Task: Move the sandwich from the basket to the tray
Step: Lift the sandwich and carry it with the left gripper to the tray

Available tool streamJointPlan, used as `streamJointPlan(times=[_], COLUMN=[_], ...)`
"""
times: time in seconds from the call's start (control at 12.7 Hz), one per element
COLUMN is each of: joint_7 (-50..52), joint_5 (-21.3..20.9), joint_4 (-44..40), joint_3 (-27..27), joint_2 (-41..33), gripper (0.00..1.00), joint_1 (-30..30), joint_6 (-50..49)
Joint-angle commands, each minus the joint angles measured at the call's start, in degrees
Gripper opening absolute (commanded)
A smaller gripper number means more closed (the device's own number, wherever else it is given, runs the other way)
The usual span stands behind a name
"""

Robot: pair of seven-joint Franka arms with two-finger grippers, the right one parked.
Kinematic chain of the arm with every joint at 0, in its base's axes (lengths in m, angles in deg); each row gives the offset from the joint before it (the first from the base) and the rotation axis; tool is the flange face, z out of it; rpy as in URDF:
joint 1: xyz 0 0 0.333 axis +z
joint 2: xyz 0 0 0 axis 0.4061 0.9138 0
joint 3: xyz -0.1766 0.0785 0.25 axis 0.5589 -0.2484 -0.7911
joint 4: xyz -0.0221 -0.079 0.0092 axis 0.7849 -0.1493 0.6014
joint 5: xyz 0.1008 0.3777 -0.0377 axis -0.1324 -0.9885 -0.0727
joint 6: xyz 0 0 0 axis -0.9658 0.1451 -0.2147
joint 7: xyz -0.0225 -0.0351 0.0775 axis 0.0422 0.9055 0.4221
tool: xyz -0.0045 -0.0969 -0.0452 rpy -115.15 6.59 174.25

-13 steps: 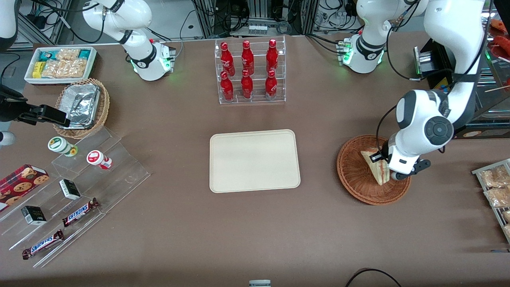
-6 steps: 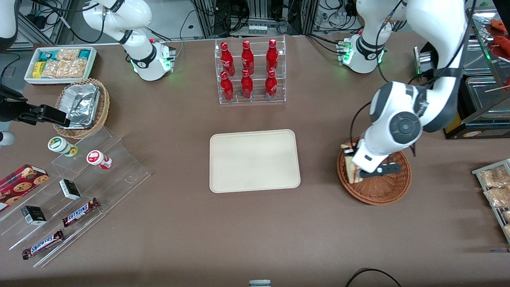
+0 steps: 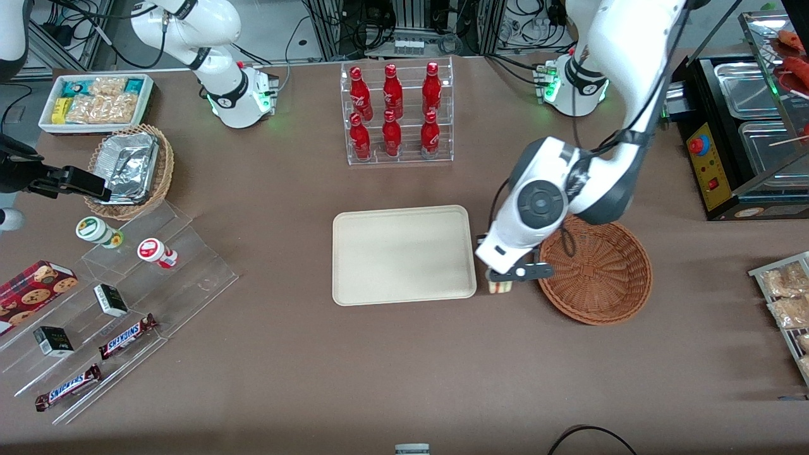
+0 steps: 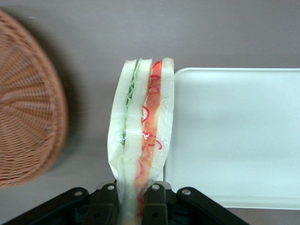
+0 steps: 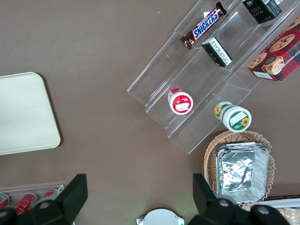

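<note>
My left gripper [image 3: 499, 281] [image 4: 131, 197] is shut on the sandwich [image 4: 143, 136], a wrapped wedge of white bread with green and red-pink filling. In the front view only the sandwich's lower end [image 3: 498, 288] peeks out under the wrist. It hangs above the bare table, in the gap between the cream tray [image 3: 404, 255] [image 4: 234, 136] and the reddish-brown wicker basket [image 3: 594, 270] [image 4: 28, 126]. Nothing lies in the basket or on the tray.
A clear rack of red bottles [image 3: 396, 114] stands farther from the front camera than the tray. Toward the parked arm's end are a tan basket of foil trays [image 3: 129, 169], a white snack bin [image 3: 96, 101] and clear steps with snacks [image 3: 126, 303]. A snack rack [image 3: 787, 303] sits at the working arm's end.
The left gripper has lifted the sandwich out of the basket and carried it sideways toward the tray. The basket now lies empty.
</note>
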Motion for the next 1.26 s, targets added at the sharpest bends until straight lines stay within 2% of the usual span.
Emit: streamJointPlan(times=[0.0, 0.63, 1.18], joint_7=[5.5, 17.9, 20.8], joint_5=[-0.3, 0.4, 1.3], joint_4=[-10.3, -25.8, -28.5], joint_3=[-0.7, -0.4, 0.0], joint_2=[7.6, 21.0, 24.6], gripper=[0.00, 0.00, 0.00], joint_1=[-5.1, -14.5, -16.8], joint_6=[-1.5, -1.6, -1.5])
